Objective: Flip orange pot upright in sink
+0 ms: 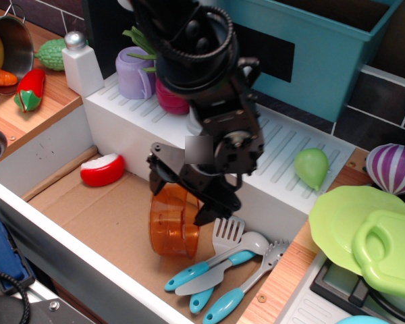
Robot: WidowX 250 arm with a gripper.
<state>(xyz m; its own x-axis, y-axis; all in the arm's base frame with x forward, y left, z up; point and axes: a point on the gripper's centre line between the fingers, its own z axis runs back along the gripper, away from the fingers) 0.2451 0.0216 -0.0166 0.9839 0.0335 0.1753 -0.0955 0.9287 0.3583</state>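
Observation:
The orange pot [170, 228] lies on its side on the brown floor of the sink [101, 209], its opening facing right, next to the utensils. My black gripper [180, 200] hangs right over the pot's upper edge. It is open, with one finger [154, 181] at the pot's left and the other finger [208, 212] at its right by the rim. The top of the pot is hidden behind the gripper.
A red and white toy slice [102, 169] lies at the sink's back left. Teal-handled utensils [219, 266] lie at the front right. A purple cup [133, 73], a green pear [311, 167] and a shaker [82, 62] stand on the ledge. Green plates [364, 236] are at the right.

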